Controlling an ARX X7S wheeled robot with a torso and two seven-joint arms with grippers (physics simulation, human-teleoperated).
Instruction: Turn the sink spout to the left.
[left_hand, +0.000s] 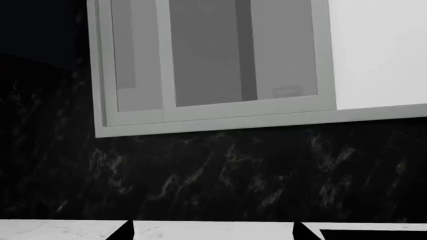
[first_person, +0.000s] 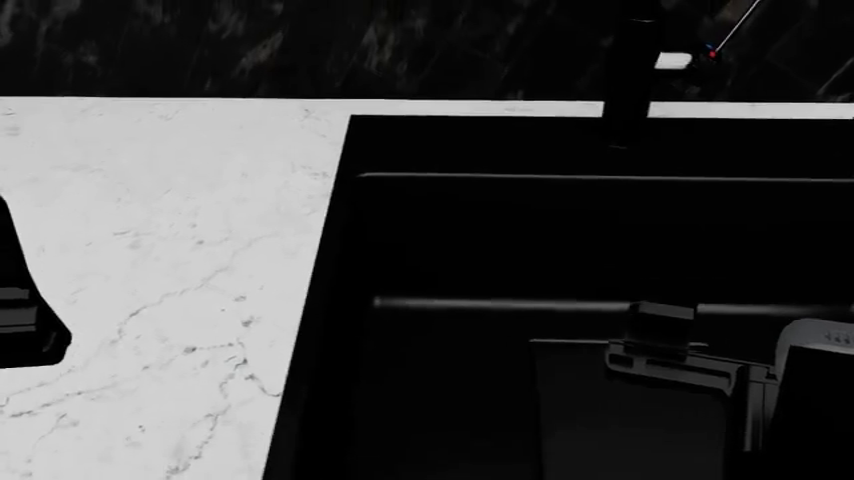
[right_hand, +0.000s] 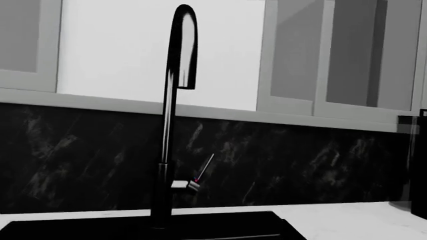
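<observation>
The sink spout (right_hand: 170, 125) is a tall glossy black tube. It rises from the back rim of the black basin (right_hand: 220, 225) and curves over at the top. In the head view only its upright stem (first_person: 627, 85) shows at the far edge. A thin pale lever with red and blue dots (right_hand: 202, 171) juts from its base. My right arm (first_person: 663, 345) hangs over the basin, well short of the spout. Its fingers are lost against the black basin. My left gripper (left_hand: 213, 232) is open and empty over the white counter, with both fingertips (left_hand: 123, 231) spread wide.
A white marble counter (first_person: 160, 250) lies left of the basin (first_person: 534, 240). A black marbled backsplash (left_hand: 213, 175) runs behind it, with grey-framed windows (left_hand: 213, 60) above. A dark object (right_hand: 419, 165) stands on the counter to the spout's right. My left arm (first_person: 20, 320) shows at the head view's left edge.
</observation>
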